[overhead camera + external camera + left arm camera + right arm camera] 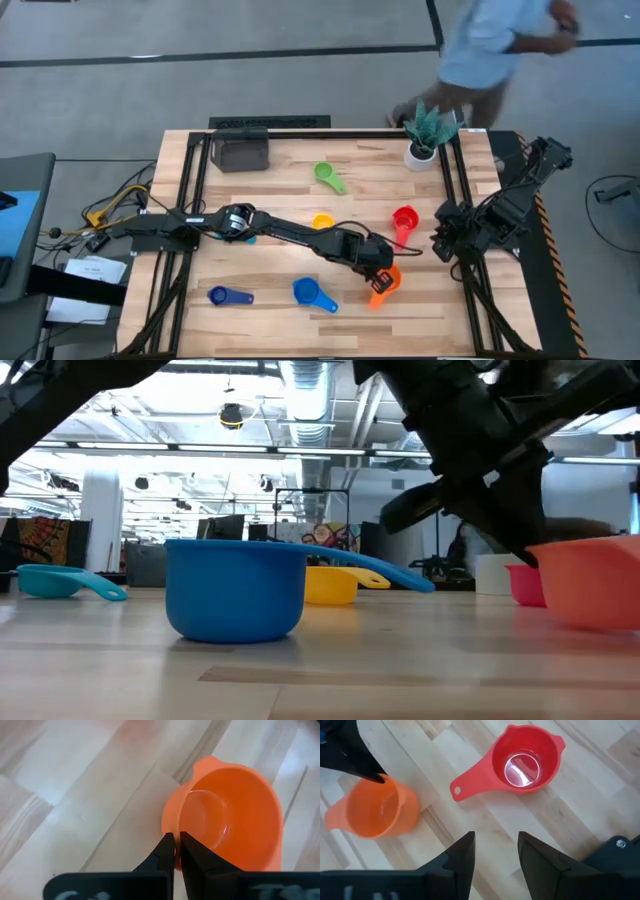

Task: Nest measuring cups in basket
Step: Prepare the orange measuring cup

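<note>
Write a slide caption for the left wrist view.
Left hand shut on the rim of the round orange plastic measuring cup.

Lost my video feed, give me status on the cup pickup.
Left gripper shut on orange cup rim, cup on table. Right gripper open, idle near red cup. Basket far off, path unblocked.

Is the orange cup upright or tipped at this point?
Upright. The orange cup shows its open mouth and clear bottom from above, and the low view shows it mouth-up; the left gripper has its jaws pinched on the rim.
</note>
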Controlling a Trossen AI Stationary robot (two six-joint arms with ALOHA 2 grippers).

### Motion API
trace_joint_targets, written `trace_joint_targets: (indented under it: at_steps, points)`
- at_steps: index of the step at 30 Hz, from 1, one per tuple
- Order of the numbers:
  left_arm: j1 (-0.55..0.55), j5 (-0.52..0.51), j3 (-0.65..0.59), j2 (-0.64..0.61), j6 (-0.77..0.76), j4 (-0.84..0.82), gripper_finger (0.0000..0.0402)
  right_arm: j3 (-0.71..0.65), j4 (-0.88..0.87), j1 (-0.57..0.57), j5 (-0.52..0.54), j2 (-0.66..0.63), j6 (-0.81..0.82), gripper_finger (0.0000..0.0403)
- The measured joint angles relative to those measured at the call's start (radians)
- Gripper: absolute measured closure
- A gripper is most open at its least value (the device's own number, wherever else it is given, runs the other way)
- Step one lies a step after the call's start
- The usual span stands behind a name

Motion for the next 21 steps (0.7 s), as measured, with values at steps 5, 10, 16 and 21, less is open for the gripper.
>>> trace_joint_targets:
  at_steps: [5, 10, 16, 21]
  points:
    - [-0.013, 0.0, 0.002, -0.011, -0.051, -0.1, 0.0401, 0.0, 0.0, -0.02, 0.0, 0.0, -0.034, 0.023]
    - [-0.023, -0.009, 0.001, -0.031, -0.053, -0.152, 0.0401, 0.0, 0.008, -0.036, 0.012, 0.0, -0.06, 0.0225]
    - [-0.027, -0.036, 0.005, -0.054, -0.044, -0.196, 0.0401, 0.0, 0.013, -0.04, 0.019, 0.0, -0.063, 0.0227]
    - [-0.045, -0.04, 0.005, -0.053, -0.045, -0.27, 0.0401, -0.001, 0.019, -0.04, 0.023, 0.0, -0.06, 0.0229]
